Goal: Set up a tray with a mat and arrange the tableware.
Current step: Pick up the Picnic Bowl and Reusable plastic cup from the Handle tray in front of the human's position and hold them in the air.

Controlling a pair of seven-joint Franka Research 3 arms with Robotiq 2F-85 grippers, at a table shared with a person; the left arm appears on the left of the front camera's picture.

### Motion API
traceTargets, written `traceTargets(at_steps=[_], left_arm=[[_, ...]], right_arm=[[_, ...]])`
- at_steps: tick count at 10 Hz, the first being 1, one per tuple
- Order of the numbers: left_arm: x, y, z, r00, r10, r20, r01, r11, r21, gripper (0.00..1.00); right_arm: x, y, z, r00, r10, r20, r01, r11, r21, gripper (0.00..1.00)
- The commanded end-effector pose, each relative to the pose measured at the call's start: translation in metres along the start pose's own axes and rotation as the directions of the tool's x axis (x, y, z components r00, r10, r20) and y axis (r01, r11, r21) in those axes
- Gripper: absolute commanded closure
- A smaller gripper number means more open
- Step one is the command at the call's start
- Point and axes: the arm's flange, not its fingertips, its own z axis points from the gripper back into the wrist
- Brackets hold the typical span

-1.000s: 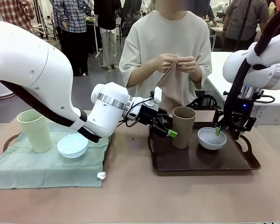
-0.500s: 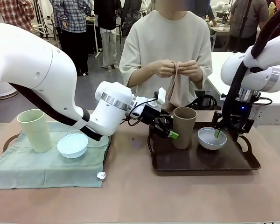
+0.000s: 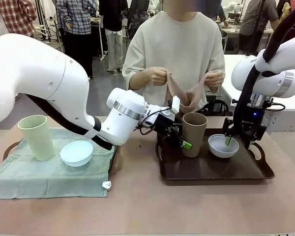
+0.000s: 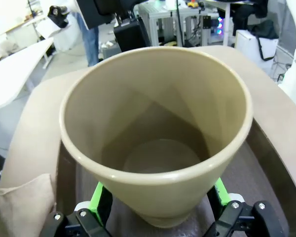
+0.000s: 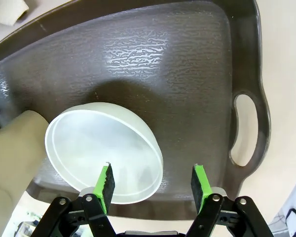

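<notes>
Brown tumbler (image 3: 193, 133) stands upright at the left end of the dark tray (image 3: 214, 173), long axis vertical; the left gripper (image 4: 158, 205) reaches in level from the side — jaws at full spread, one pad on each flank of the lower wall, not yet clamped. Right gripper (image 5: 152, 185) hangs over the white bowl (image 5: 103, 153); jaws wide, straddling its rim — one finger inside, one outside. By this alignment, closing alone should complete either grasp.

Upright brown tumbler (image 3: 193, 132) and white bowl (image 3: 223, 145) on dark tray (image 3: 211, 171); pale green tumbler (image 3: 36, 136) and light blue bowl (image 3: 76, 152) on green mat (image 3: 39, 179).
</notes>
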Motion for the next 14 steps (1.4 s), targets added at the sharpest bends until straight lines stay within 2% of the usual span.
traceTargets(at_steps=[1,2,3,4,5,6,7,9,10,11,12,13,14], left_arm=[[0.002,0.009,-0.007,0.999,0.006,-0.032,-0.006,1.000,0.011,0.00],[-0.001,0.010,-0.006,0.999,-0.006,-0.033,0.006,1.000,0.018,0.00],[-0.003,0.010,-0.004,1.000,-0.005,-0.028,0.005,1.000,0.026,0.58],[-0.002,0.009,-0.002,1.000,-0.003,-0.024,0.004,1.000,0.031,0.58],[-0.002,0.009,-0.003,1.000,-0.004,-0.020,0.004,0.999,0.034,1.00],[-0.002,0.010,-0.003,1.000,-0.006,-0.017,0.006,1.000,0.030,0.59],[-0.002,0.009,-0.002,1.000,-0.006,-0.017,0.006,1.000,0.030,1.00],[-0.002,0.008,0.000,1.000,-0.006,-0.012,0.007,1.000,0.025,1.00],[-0.002,0.008,0.000,1.000,-0.004,-0.010,0.004,1.000,0.023,0.77],[-0.002,0.007,0.001,1.000,0.001,-0.006,-0.001,1.000,0.023,0.77],[-0.001,0.006,0.002,1.000,0.013,0.007,-0.013,1.000,0.018,1.00],[0.003,0.001,0.007,0.999,0.027,0.034,-0.028,1.000,0.006,0.77],[0.016,-0.012,0.018,0.995,0.068,0.068,-0.068,0.998,-0.010,1.00]], right_arm=[[0.007,0.000,-0.002,1.000,0.021,0.014,-0.022,0.999,0.027,0.19],[0.008,0.000,-0.003,0.999,0.041,0.011,-0.041,0.999,0.025,0.72],[0.007,-0.001,-0.003,0.999,0.045,0.003,-0.045,0.999,0.027,0.77],[0.007,0.000,-0.004,0.999,0.048,0.002,-0.048,0.998,0.032,1.00],[0.007,-0.001,-0.004,0.999,0.050,0.002,-0.050,0.998,0.030,1.00],[0.008,-0.001,-0.004,0.999,0.049,0.004,-0.049,0.998,0.033,1.00],[0.008,-0.001,-0.005,0.999,0.048,0.002,-0.048,0.998,0.034,1.00],[0.008,-0.002,-0.005,0.999,0.045,0.004,-0.045,0.998,0.032,1.00],[0.008,-0.002,-0.005,0.999,0.043,0.004,-0.044,0.999,0.031,1.00],[0.008,-0.002,-0.005,0.999,0.042,0.005,-0.042,0.999,0.030,1.00],[0.007,-0.002,-0.005,0.999,0.040,0.004,-0.040,0.999,0.028,1.00],[0.005,-0.003,-0.001,1.000,0.026,0.011,-0.027,0.999,0.029,1.00],[-0.009,0.001,0.015,0.999,0.033,-0.017,-0.032,0.998,0.053,1.00]])
